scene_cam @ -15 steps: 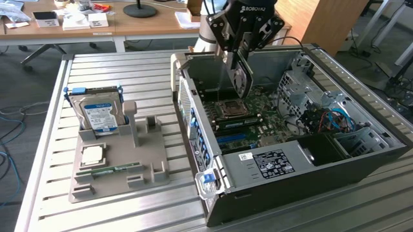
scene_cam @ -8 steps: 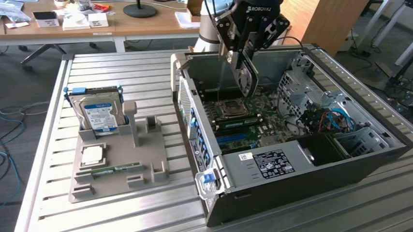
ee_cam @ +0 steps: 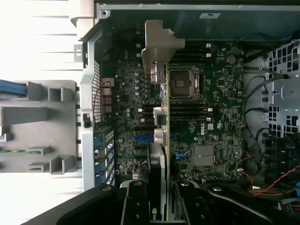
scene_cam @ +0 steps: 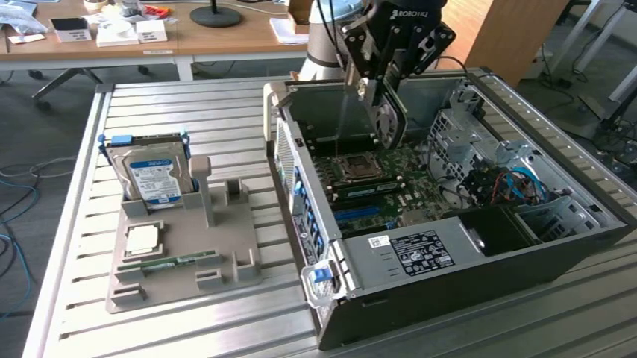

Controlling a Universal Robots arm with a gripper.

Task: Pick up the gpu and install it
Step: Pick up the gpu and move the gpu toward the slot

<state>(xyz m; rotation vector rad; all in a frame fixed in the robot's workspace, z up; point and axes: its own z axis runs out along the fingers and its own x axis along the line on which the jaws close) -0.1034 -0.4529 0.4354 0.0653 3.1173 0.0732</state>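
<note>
While the arm (scene_cam: pixel 321 45) points straight down over the case (scene_cam: pixel 478 246), its end effector (scene_cam: pixel 381 78) grips the gpu (scene_cam: pixel 390 123).

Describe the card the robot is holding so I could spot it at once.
Start at the open computer case on the slatted metal table; the black gripper hangs over its green motherboard. Clamped on edge in it is the gpu, a thin dark card with a pale metal bracket. Unlike the silver hard drive, it sits on no grey holder.
</note>
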